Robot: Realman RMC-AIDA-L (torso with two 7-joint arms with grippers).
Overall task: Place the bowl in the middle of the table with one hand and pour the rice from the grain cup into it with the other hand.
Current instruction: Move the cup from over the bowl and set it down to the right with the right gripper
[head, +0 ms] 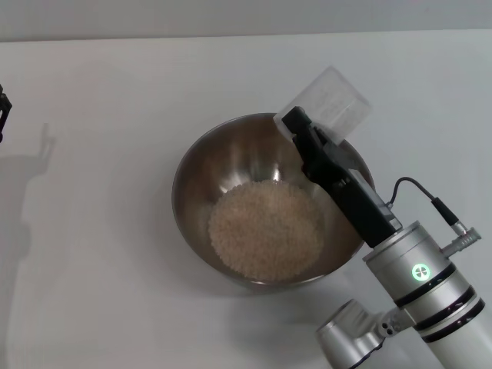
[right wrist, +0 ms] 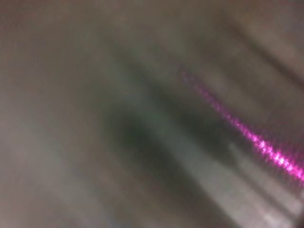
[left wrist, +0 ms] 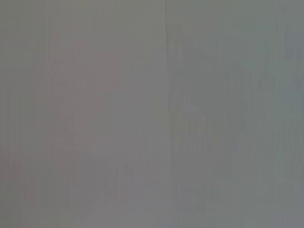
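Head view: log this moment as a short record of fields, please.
bowl: mid-table, upright
rice: heaped in the bowl
cup: tipped over the bowl's far rim, looks empty
right gripper: shut on the cup, above the bowl
left gripper: at the table's left edge, barely in view

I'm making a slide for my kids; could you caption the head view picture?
Right claw tilts a clear plastic cup over a shiny steel bowl of off-white rice.
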